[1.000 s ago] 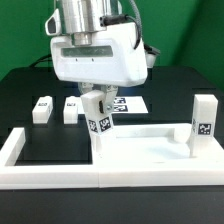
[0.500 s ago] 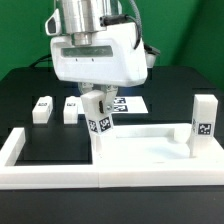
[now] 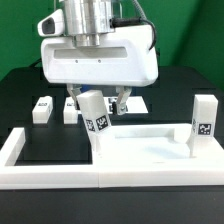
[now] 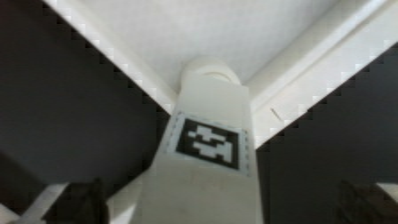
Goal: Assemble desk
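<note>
The white tabletop (image 3: 145, 152) lies inside the border wall, rim up. One leg (image 3: 203, 120) stands upright at its corner on the exterior view's right. A second leg (image 3: 92, 113) stands at the corner on the exterior view's left, leaning slightly, its tag facing the camera. My gripper (image 3: 97, 100) hangs right over this leg with one finger on each side of it, open and apart from it. In the wrist view the same leg (image 4: 205, 150) runs up the middle, with my dark fingertips (image 4: 68, 200) far out at the sides and the tabletop rim (image 4: 329, 70) beyond. Two more legs (image 3: 41, 108) (image 3: 70, 107) lie on the black table behind.
The low white U-shaped border wall (image 3: 18, 158) runs along the front and both sides of the tabletop. The marker board (image 3: 133, 103) lies flat behind the gripper. The table is black (image 3: 55, 145), against a green backdrop.
The gripper body now looks larger and wider in the exterior view, and its fingers stand apart from the leg. The leg under it now leans slightly toward the exterior view's left.
</note>
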Tool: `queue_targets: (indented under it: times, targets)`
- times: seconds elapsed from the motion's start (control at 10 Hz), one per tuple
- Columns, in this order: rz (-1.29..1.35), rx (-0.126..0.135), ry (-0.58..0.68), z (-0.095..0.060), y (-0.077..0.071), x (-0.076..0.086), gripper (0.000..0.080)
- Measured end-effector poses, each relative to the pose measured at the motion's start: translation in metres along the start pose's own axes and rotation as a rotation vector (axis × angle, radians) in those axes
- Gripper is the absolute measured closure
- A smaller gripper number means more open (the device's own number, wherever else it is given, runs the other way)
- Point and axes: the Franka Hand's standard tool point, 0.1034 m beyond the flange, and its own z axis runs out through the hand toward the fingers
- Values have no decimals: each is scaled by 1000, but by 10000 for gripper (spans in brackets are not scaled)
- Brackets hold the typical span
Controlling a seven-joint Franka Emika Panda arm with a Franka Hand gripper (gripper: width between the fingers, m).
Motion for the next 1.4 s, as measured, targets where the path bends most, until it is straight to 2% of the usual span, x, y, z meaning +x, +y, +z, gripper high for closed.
queue_targets:
  times: [0.4,0.6,0.8,1.0,1.3,1.4]
  targets:
    - [-320,1,-1,-2,2,1,150]
    - [-539,4,-15,-7,13,4,150]
    - [-600,6,-58,-5,21,0,150]
    - [-731,-1,-73,-6,18,-1,150]
    - [-688,1,-73,-5,18,-1,173]
    - [-609,-2,-73,-5,18,-1,345]
